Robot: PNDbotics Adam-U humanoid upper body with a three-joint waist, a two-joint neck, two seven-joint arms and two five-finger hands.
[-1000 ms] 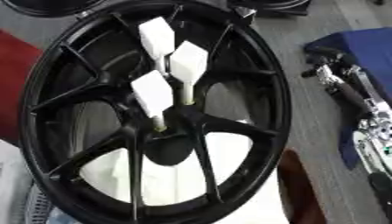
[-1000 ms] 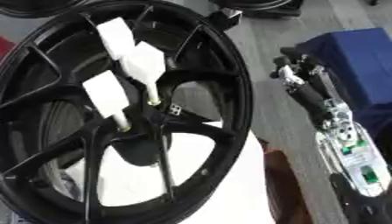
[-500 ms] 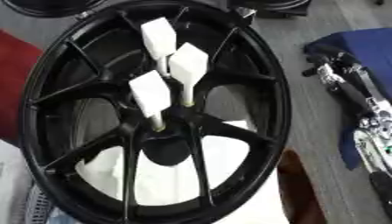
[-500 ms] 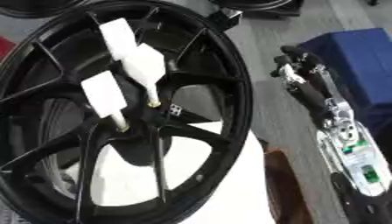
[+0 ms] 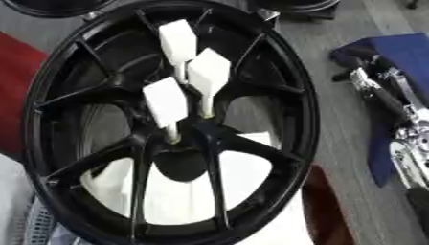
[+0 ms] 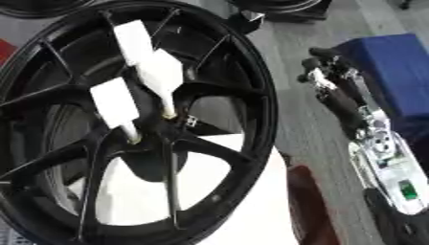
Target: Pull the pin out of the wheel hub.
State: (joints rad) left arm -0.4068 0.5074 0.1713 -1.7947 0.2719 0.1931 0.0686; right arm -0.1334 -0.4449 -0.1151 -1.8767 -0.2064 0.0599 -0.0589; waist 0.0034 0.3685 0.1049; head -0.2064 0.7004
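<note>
Beside the black wheel hub, right hand hangs, fingers relaxed

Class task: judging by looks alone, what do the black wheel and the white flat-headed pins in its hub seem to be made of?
Black spoked wheel: likely cast metal with glossy black paint, going by the soft highlights along rim and spokes. White flat-headed pins: probably matte plastic; they are uniformly white with no glints, though the material is not certain.

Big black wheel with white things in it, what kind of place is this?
Probably a workshop or garage. A black wheel hub with white-handled pins fills the view, more wheels lie behind it, and the robot's right hand shows at the right.
</note>
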